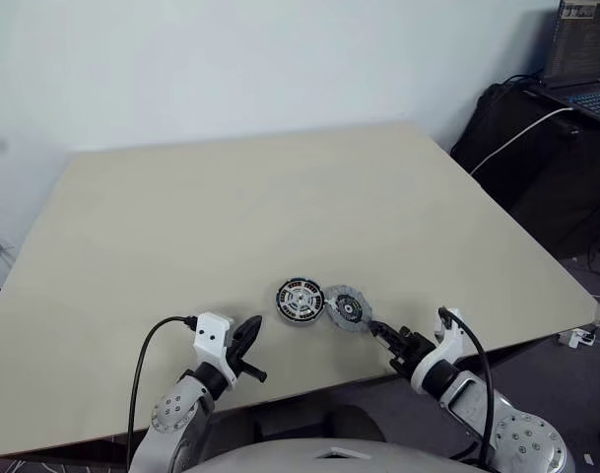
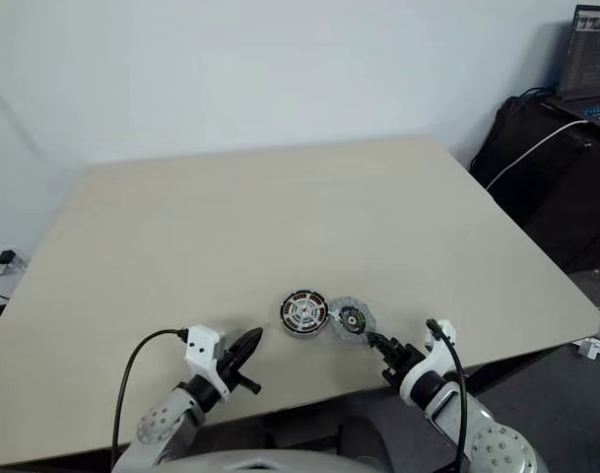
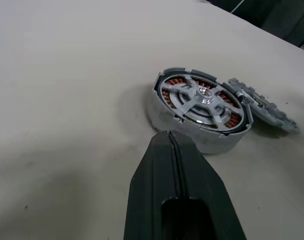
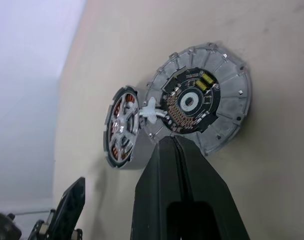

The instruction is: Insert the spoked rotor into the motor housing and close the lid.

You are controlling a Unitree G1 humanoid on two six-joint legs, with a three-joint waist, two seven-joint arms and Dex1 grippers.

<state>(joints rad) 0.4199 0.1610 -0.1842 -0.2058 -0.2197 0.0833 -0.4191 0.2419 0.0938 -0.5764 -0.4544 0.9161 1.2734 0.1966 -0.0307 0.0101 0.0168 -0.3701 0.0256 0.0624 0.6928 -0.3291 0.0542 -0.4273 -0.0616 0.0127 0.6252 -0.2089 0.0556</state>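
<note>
The motor housing (image 1: 300,301) stands on the beige table near its front edge. The spoked rotor (image 3: 200,98) sits inside it, with copper windings showing between the silver spokes. The lid (image 1: 347,309), a grey disc with a notched rim and a dark centre, lies right beside the housing on its right, touching it. My left gripper (image 1: 252,330) is shut and empty, a short way front-left of the housing and pointing at it. My right gripper (image 1: 383,333) is shut and empty too, its tip just front-right of the lid (image 4: 226,100).
The table's front edge (image 1: 309,394) runs close under both grippers, and its right edge (image 1: 536,246) slants away. Beyond that edge stand a dark desk with a laptop (image 1: 585,59) and a white cable (image 1: 521,133). The far half of the table (image 1: 260,197) is bare.
</note>
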